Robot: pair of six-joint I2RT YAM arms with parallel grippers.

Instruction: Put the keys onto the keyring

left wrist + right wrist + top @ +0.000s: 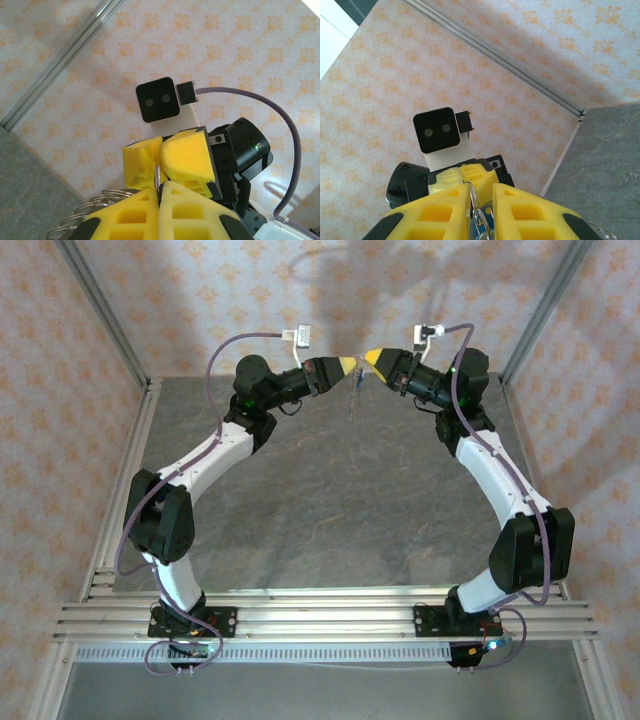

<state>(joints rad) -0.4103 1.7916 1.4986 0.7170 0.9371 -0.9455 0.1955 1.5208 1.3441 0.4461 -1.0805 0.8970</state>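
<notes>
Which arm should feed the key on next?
Right, probably. The right hand is partly open, with the blue key just below its fingertips, right at the ring. The left hand is shut on the ring, so it serves better as the anchor.

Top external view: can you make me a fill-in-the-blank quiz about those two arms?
1. The left end effector and the right end effector both have ____ fingers.
2. They meet tip to tip over the ____ end of the table.
3. The left end effector's fingers pinch a thin ____ keyring.
Missing words: yellow; far; metal.
</notes>
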